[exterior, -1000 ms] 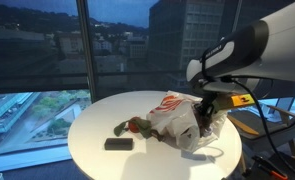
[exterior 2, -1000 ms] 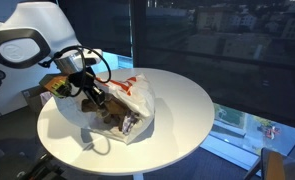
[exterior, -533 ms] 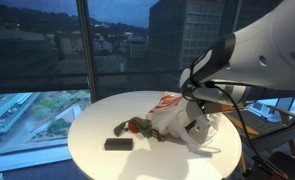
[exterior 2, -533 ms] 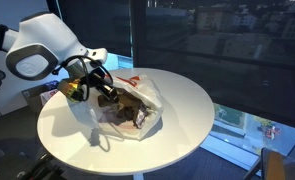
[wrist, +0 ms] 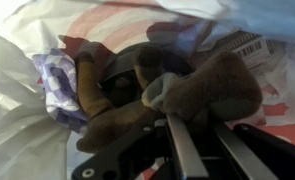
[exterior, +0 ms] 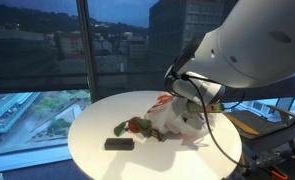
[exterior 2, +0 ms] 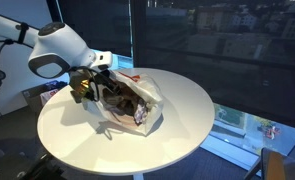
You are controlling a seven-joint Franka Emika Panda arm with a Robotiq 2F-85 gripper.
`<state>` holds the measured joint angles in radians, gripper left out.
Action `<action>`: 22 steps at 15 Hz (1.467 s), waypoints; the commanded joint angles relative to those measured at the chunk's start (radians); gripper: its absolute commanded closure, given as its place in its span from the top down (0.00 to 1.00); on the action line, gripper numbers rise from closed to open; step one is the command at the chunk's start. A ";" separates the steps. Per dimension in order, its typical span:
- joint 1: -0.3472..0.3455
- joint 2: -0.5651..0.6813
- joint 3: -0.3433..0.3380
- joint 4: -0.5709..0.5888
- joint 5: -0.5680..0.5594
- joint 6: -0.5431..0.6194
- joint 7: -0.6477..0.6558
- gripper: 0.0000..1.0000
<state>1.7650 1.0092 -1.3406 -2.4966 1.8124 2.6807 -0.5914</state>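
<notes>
Wrist view shows one hand (wrist: 192,122) inside one plastic bag (wrist: 12,100).

It looked like a high-rise office. Floor-to-ceiling windows (exterior: 37,60) overlooked a city (exterior: 32,108) at dusk and a neighbouring tower (exterior: 187,30), beside a round white table (exterior: 95,122).

No legible txt; red print (wrist: 107,25) on plastic bag (wrist: 7,90) & barcode label (wrist: 249,45) too blurred
</notes>
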 commanded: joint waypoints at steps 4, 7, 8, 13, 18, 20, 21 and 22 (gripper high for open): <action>-0.105 -0.044 0.036 0.077 0.085 0.049 -0.082 0.41; -0.090 -0.114 0.020 0.039 -0.085 0.056 -0.002 0.63; -0.078 -0.137 0.013 0.022 -0.170 0.069 0.037 0.70; 0.062 -0.072 -0.159 -0.074 -0.569 -0.042 0.323 1.00; 0.268 -0.162 -0.424 -0.131 -0.909 -0.163 0.486 1.00; 0.371 -0.161 -0.546 -0.133 -0.964 -0.227 0.505 1.00; 0.428 -0.170 -0.611 -0.132 -0.962 -0.250 0.490 1.00; 0.483 -0.179 -0.675 -0.129 -0.943 -0.272 0.467 1.00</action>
<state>2.0936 0.8734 -1.8442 -2.6161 0.8844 2.4559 -0.1099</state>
